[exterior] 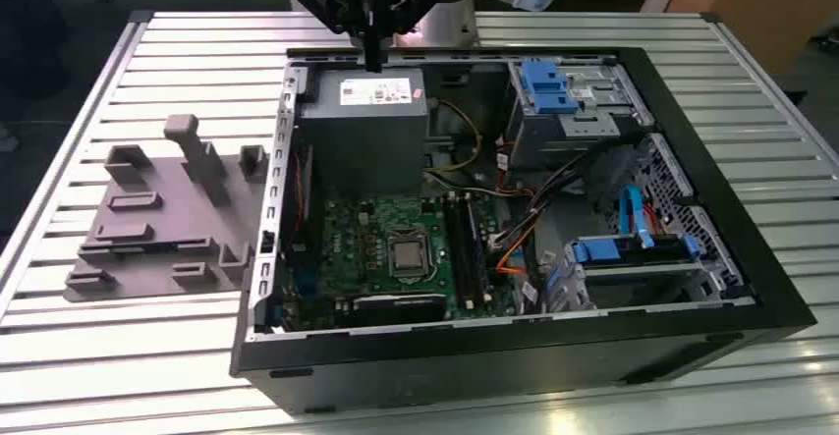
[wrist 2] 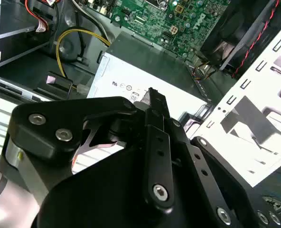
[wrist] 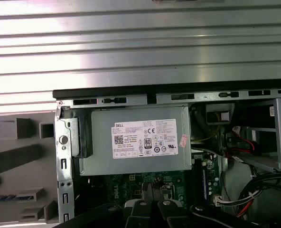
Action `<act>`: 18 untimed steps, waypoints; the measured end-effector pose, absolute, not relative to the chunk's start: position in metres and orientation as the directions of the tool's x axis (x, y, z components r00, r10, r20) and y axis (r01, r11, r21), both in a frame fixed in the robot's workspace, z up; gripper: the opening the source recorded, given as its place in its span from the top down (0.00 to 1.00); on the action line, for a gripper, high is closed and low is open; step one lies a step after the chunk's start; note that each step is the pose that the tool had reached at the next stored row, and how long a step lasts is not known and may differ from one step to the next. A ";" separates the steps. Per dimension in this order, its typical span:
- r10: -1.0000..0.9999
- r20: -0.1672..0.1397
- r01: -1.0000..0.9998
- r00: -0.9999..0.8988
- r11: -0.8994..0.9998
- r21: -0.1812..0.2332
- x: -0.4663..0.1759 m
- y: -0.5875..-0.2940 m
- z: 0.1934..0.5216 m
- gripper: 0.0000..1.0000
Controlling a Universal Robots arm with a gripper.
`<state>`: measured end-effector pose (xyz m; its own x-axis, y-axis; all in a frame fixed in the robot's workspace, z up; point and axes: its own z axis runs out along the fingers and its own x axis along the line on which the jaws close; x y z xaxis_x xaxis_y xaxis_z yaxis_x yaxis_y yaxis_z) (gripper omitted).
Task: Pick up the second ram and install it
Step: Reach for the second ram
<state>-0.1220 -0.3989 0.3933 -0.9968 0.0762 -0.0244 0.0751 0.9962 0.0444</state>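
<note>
The gripper (exterior: 376,57) hangs over an edge of the power-supply box (exterior: 363,96), fingers (wrist 2: 153,100) pressed together, empty; the second ram (wrist: 14,195) seems — not surely — the bluish strip in the grey fixture (exterior: 151,258) beside the case; grasp it mid-length, lift straight.

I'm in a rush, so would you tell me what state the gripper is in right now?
Gripper: shut, nothing seen in its grip, hanging over the power supply.
</note>
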 end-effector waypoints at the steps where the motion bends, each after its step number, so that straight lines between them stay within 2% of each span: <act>1: 0.076 -0.024 0.075 -0.997 0.996 0.044 -0.122 -0.399 0.393 0.89; 18: 0.076 -0.025 0.075 -0.997 0.996 0.041 -0.123 -0.399 0.393 0.89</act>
